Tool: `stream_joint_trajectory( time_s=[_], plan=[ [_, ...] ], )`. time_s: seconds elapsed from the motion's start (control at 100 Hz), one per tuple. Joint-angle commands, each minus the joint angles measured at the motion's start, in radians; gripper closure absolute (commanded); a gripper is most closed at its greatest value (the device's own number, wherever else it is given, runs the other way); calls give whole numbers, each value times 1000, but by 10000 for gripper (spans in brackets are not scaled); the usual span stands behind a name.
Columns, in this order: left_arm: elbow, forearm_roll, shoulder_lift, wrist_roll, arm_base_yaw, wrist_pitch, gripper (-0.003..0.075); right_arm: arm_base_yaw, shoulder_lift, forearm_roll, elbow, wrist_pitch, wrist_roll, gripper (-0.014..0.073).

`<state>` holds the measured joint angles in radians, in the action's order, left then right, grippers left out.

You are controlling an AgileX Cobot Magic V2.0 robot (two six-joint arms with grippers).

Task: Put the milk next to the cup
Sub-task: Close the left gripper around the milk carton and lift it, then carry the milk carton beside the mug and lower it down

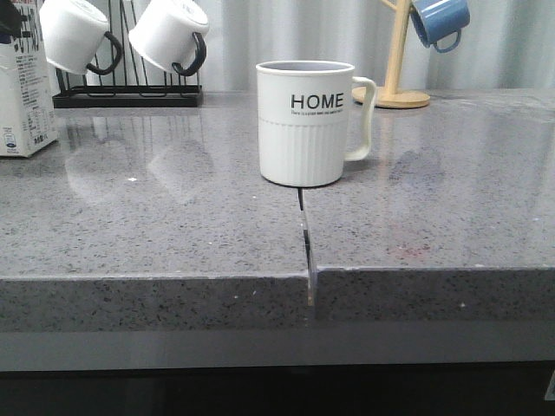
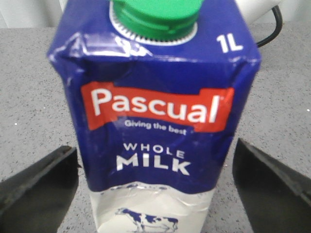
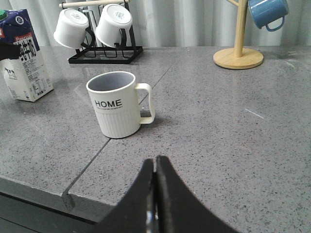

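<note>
The milk point(image 2: 155, 121), a white carton with a dark blue top, green cap and a cow picture, stands upright on the grey counter at the far left point(image 1: 24, 95); it also shows in the right wrist view point(image 3: 24, 63). My left gripper point(image 2: 154, 148) is open, with one finger on each side of the carton point(image 2: 39, 189) and a gap on both sides. The cup point(image 1: 305, 121), a white ribbed "HOME" mug, stands mid-counter, well right of the milk, handle to the right. My right gripper point(image 3: 156, 160) is shut and empty, in front of the cup point(image 3: 116, 104).
A black rack point(image 1: 130, 97) holding two small white mugs point(image 1: 74, 33) stands at the back left. A wooden mug tree point(image 1: 401, 87) with a blue mug point(image 1: 440, 19) is at the back right. A seam point(image 1: 305, 243) runs from the cup to the counter's front edge.
</note>
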<state>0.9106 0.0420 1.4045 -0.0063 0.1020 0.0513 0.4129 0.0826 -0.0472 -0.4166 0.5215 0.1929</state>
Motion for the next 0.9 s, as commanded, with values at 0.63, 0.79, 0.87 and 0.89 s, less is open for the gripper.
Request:
stream_joint_trajectory(
  time_s=[0.63, 0.79, 0.87, 0.89],
  plan=[
    [35, 9, 43, -6, 5, 273, 501, 2, 12, -3, -23, -73, -9, 664],
    [35, 9, 2, -6, 36, 273, 498, 2, 12, -3, -23, -73, -9, 664],
    [35, 10, -13, -4, 62, 279, 498, 2, 12, -3, -23, -73, -9, 664],
    [35, 13, -19, -4, 70, 281, 498, 2, 12, -3, -23, -73, -9, 664]
  ],
)
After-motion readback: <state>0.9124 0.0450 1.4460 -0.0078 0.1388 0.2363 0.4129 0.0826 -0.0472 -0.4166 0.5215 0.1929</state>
